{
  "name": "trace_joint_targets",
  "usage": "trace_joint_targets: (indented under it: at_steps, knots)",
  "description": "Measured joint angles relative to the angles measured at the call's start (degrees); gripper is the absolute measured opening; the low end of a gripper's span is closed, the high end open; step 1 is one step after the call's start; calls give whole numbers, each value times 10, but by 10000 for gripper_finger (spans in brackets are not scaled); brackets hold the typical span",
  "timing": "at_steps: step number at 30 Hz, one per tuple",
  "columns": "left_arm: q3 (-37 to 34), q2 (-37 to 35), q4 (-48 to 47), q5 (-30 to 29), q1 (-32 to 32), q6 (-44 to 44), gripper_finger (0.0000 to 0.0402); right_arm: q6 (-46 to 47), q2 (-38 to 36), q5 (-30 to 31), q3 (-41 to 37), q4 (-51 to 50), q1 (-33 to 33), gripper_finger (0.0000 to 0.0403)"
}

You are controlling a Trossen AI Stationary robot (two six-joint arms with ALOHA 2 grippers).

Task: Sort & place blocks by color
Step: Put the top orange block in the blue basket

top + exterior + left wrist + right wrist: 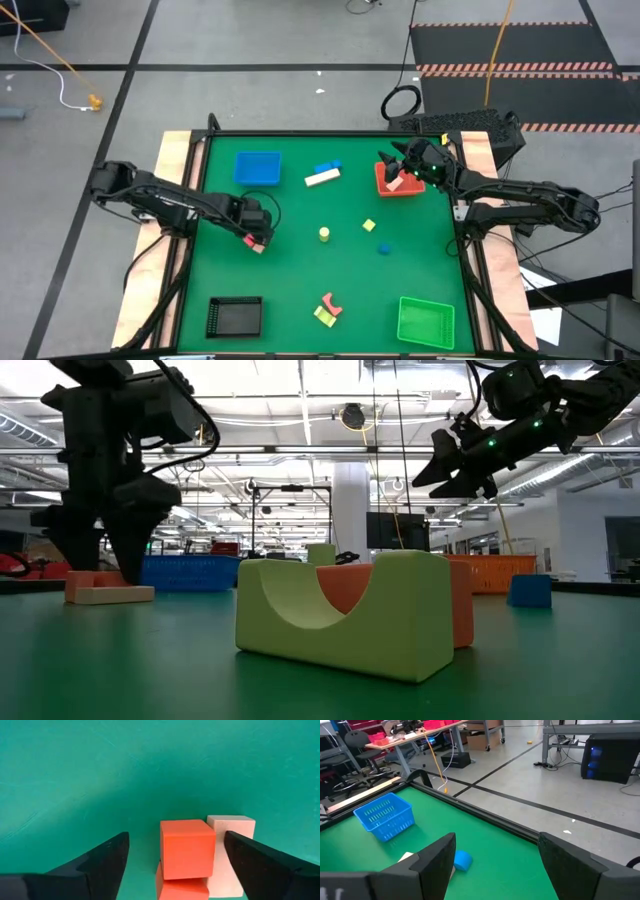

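My left gripper (256, 238) (175, 865) is open and low over the table's left part. Its fingers stand on either side of a pink-red cube (187, 845) and a cream block (231, 842) that lie side by side on the mat (108, 590); no touch shows. My right gripper (396, 168) (495, 862) is open and holds nothing. It hangs in the air (462, 460) over the red tray (400, 190). A cream bar (322, 177), blue blocks (327, 166) (384, 248), a yellow cylinder (324, 234), a yellow cube (369, 226) and two arches (327, 308) lie loose on the mat.
The blue tray (257, 168) sits at far left, the black tray (234, 316) near left and the green tray (426, 322) near right. The yellow-green arch (345, 615), with the pink-red arch behind it, stands close to the low camera. Open mat lies between the scattered blocks.
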Motion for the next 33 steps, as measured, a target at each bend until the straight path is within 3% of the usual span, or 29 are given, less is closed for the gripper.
trace_joint_targets:
  at_steps: [4,10,18,23,29,33]
  knots:
    - [0,-1,-3,0,0,6,259,0,0,0,0,0,0,272]
    - [0,-2,-4,8,0,8,132,0,0,0,0,0,0,272]
    - [0,-35,14,8,8,12,134,0,0,0,0,0,0,272]
    - [0,-66,20,-2,30,37,156,0,0,0,0,8,0,272]
    - [0,-106,42,-47,77,104,136,0,0,0,0,17,0,272]
    - [0,-136,109,-72,121,168,141,0,0,0,0,17,0,272]
